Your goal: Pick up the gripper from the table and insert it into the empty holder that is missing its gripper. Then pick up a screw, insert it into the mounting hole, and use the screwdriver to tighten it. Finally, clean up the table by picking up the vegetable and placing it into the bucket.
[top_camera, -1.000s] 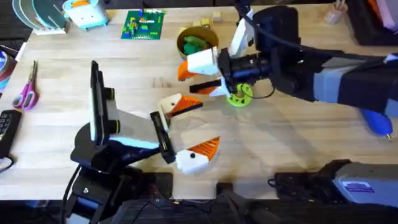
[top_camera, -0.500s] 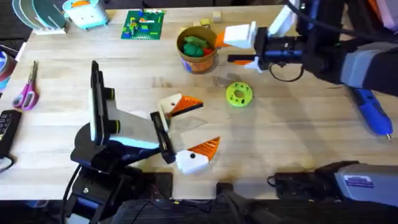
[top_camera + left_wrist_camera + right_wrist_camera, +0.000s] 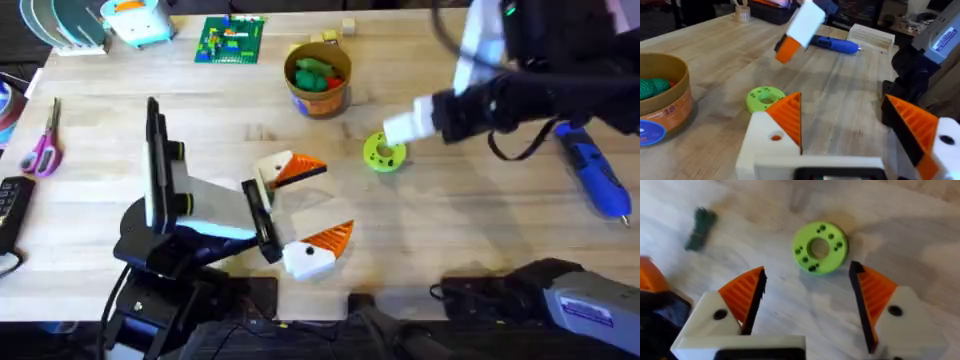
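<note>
Above the green disc (image 3: 819, 248), right pincer (image 3: 807, 302) has swung down, empty.

The pale wooden bench (image 3: 450, 250) is carrying the orange-brown bucket (image 3: 318, 88) near its far edge, with the yellow-green disc (image 3: 384, 152) lying flat just in front. The blue screwdriver (image 3: 592, 180) is lying at the right, purple scissors (image 3: 42, 148) at the left, and a green brick plate (image 3: 231, 40) is sitting at the back.

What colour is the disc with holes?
Yellow-green disc, clearest in the right wrist view.
</note>
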Robot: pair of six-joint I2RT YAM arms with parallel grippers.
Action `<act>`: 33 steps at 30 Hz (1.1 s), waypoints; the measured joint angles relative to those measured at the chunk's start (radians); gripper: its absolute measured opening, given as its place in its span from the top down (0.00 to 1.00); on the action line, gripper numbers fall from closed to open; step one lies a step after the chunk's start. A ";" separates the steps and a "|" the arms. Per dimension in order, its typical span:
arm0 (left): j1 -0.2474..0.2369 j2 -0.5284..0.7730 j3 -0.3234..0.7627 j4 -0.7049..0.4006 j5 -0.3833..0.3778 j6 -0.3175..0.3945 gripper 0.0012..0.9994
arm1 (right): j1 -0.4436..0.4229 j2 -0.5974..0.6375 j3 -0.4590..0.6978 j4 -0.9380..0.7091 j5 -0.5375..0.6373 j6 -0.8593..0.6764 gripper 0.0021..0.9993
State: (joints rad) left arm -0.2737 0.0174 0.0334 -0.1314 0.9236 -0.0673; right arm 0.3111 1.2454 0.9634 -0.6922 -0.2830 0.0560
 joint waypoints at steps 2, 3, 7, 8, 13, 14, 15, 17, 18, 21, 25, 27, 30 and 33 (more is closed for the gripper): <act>0.000 0.000 0.000 0.000 0.000 0.000 0.01 | 0.042 0.019 0.000 -0.072 0.055 -0.068 0.01; 0.000 0.000 0.000 0.000 0.000 0.000 0.01 | 0.058 0.032 0.000 -0.086 0.072 -0.092 0.01; 0.000 0.000 0.000 0.000 0.000 0.000 0.01 | 0.098 0.090 0.000 -0.092 0.113 -0.150 0.29; 0.000 0.000 0.000 0.000 0.000 0.000 0.01 | 0.106 0.106 0.000 -0.090 0.120 -0.158 0.39; 0.000 0.000 0.000 0.000 0.000 0.000 0.01 | 0.159 0.185 0.000 -0.066 0.152 -0.177 0.58; 0.000 0.000 0.000 0.000 0.000 0.000 0.01 | 0.170 0.197 0.000 -0.062 0.163 -0.180 0.58; 0.000 0.000 0.000 0.000 0.000 0.000 0.01 | 0.181 0.208 0.000 -0.055 0.176 -0.184 0.59; 0.000 0.000 0.000 0.000 0.000 0.000 0.01 | 0.196 0.224 0.000 -0.039 0.191 -0.187 0.59; 0.000 0.000 0.000 0.000 0.000 0.000 0.01 | 0.202 0.230 0.000 -0.028 0.197 -0.188 0.59; 0.000 0.000 0.000 0.000 0.000 0.000 0.01 | 0.209 0.235 0.000 -0.014 0.212 -0.191 0.59; 0.000 0.000 0.000 0.000 0.000 0.000 0.01 | 0.210 0.235 0.000 -0.010 0.219 -0.192 0.58; 0.000 0.000 0.000 0.000 0.000 0.000 0.01 | 0.210 0.236 0.000 -0.008 0.223 -0.192 0.58; 0.000 0.000 0.000 0.000 0.000 0.000 0.01 | 0.210 0.244 0.000 -0.003 0.226 -0.192 0.58; 0.000 0.000 0.000 0.000 0.000 0.000 0.01 | 0.210 0.264 0.000 -0.003 0.228 -0.192 0.64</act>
State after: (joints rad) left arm -0.2737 0.0174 0.0334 -0.1314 0.9237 -0.0673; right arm 0.5213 1.5098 0.9630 -0.6952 -0.0551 -0.1358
